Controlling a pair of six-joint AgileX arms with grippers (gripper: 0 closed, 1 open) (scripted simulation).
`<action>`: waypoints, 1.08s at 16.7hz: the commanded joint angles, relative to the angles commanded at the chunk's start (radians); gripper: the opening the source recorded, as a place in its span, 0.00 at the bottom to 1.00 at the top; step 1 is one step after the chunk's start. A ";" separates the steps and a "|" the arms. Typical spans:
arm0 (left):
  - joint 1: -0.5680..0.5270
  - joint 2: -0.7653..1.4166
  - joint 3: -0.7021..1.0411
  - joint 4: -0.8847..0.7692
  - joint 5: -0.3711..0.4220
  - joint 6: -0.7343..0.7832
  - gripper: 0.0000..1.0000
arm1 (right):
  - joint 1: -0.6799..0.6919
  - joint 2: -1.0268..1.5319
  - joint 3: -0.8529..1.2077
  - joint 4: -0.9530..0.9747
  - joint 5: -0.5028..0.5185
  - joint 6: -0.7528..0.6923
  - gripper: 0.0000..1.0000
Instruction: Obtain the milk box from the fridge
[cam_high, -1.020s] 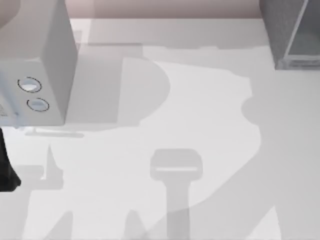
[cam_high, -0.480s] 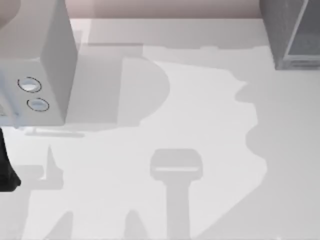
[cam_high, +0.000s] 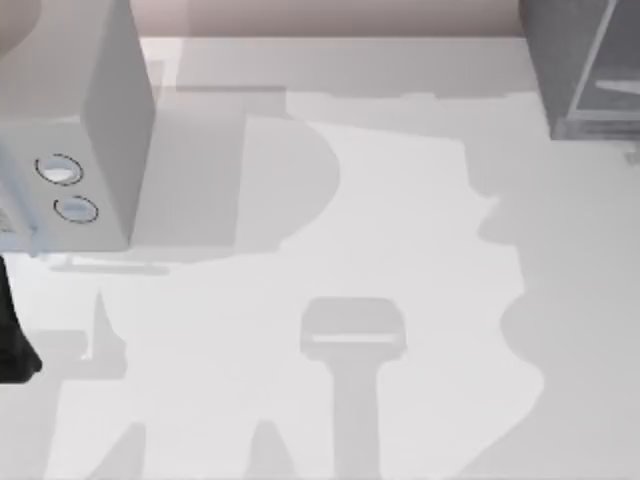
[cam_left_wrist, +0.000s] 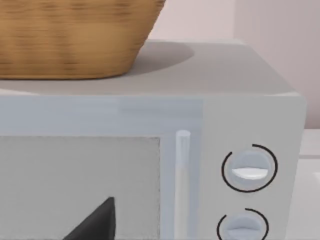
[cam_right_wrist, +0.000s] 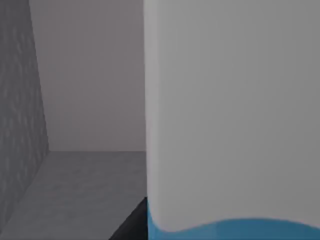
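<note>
The milk box (cam_right_wrist: 230, 115) stands very close in the right wrist view, with a white-grey face and a bright blue band along its lower edge. It is inside the fridge (cam_right_wrist: 85, 100), whose grey walls and floor surround it. A dark part of my right gripper (cam_right_wrist: 133, 224) shows right beside the box's lower corner. From above, the fridge (cam_high: 560, 70) is the dark grey cabinet with a pale glass panel at the table's far right corner. My left gripper (cam_left_wrist: 96, 224) hangs in front of the microwave door, and its dark arm (cam_high: 12, 345) is parked at the table's left edge.
A light grey microwave (cam_high: 70, 120) with two round dials (cam_high: 66, 188) stands at the far left. A wicker basket (cam_left_wrist: 70, 35) sits on top of it. The white table (cam_high: 400, 230) lies between microwave and fridge, crossed by arm shadows.
The large shadow on the table's right side has shifted toward the front right. A pale streak now shows in the fridge's glass panel. The left arm has not moved.
</note>
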 joint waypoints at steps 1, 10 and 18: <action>0.000 0.000 0.000 0.000 0.000 0.000 1.00 | 0.006 0.006 0.003 -0.003 0.001 0.002 0.00; 0.000 0.000 0.000 0.000 0.000 0.000 1.00 | 0.069 -0.334 -0.152 -0.189 0.051 -0.002 0.00; 0.000 0.000 0.000 0.000 0.000 0.000 1.00 | 0.189 -1.209 -0.526 -0.627 0.164 -0.001 0.00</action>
